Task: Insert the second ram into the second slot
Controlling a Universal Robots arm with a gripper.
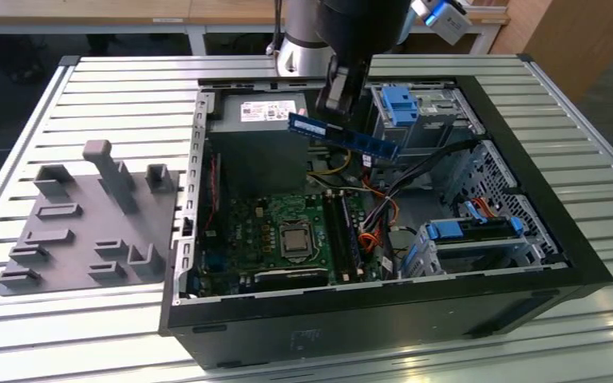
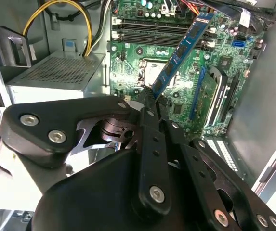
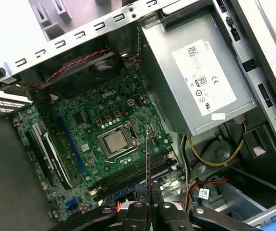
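Note:
The second ram (image 1: 345,134), a long blue stick, hangs in the air above the open computer case (image 1: 562,239), over the area between the power supply and the motherboard. My gripper (image 1: 334,112) is shut on it near its middle, and the stick slopes down toward the exterior view's right. The blue stick (image 2: 183,48) reaches out from the gripper (image 2: 150,96) over the board in the second wrist view. The first wrist view shows the ram (image 3: 148,163) edge-on above the gripper (image 3: 148,204). The long dark memory slots (image 1: 341,231) (image 3: 133,174) (image 2: 150,30) lie beside the processor socket (image 3: 114,140), well below the stick.
A grey power supply (image 1: 259,112) (image 3: 200,82) fills the case's far corner. Blue drive caddies (image 1: 402,104) (image 1: 477,231) and loose cables (image 1: 376,215) crowd the exterior view's right. A grey fixture plate with upright pegs (image 1: 83,231) lies on the slatted table.

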